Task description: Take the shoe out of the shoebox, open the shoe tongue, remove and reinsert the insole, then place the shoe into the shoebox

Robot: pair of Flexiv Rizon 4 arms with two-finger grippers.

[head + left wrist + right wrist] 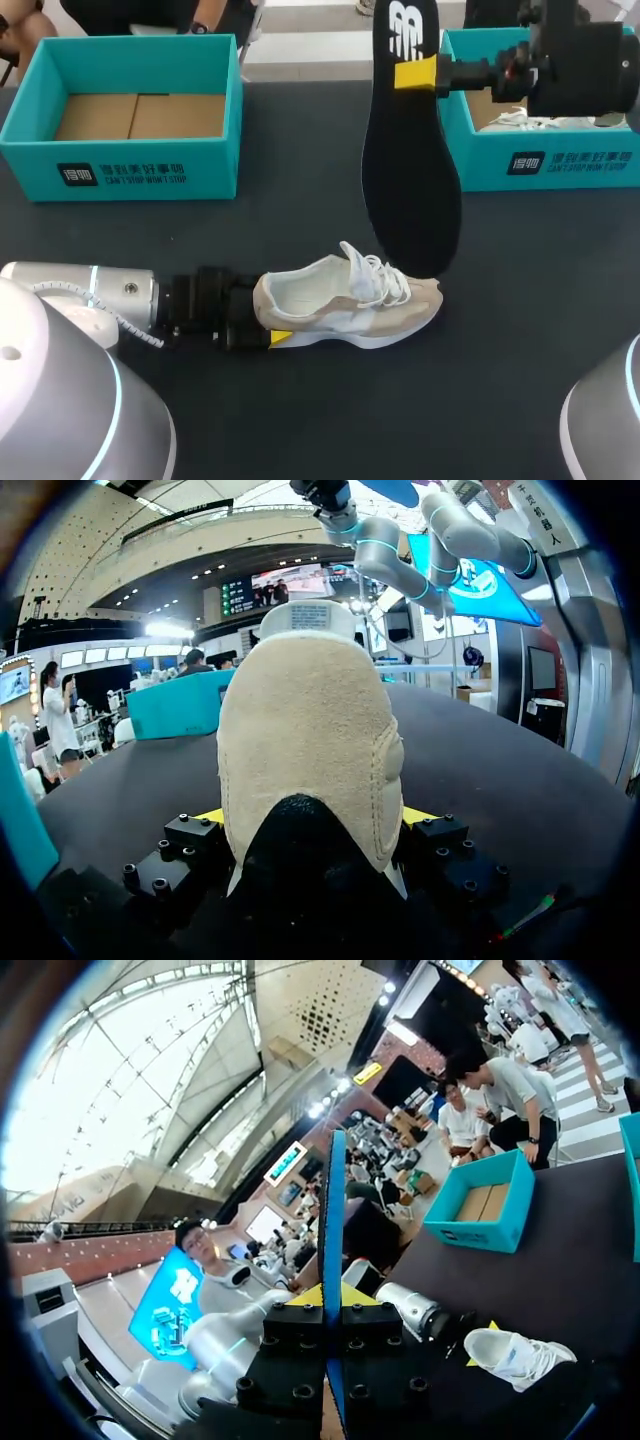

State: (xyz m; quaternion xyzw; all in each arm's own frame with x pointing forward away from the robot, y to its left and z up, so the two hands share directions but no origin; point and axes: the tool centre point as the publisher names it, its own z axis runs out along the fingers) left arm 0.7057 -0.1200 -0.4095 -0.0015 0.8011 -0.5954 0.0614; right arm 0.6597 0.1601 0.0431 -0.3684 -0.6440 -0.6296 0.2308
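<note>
- Head view: the shoe [350,300] lies on its sole on the table [300,420], long axis left to right. Its heel points at the left gripper [262,318] and its toe to the right.
- The left gripper's fingers pinch the heel from both sides; the left wrist view shows a yellow tip at each flank.
- The right gripper [412,75] is clamped on the insole [410,170] near its heel end, so it hangs upright, crosswise to the shoe.
- The insole's broad end sits over the laces; whether they touch is unclear. The shoe's opening lies just left of that end, so I judge the right arm must tip and shift it heelward.
- The insole is thin, black and slightly curved. The shoe has a beige suede heel, white mesh and laces.
- The left box [120,165] stands well behind.
</note>
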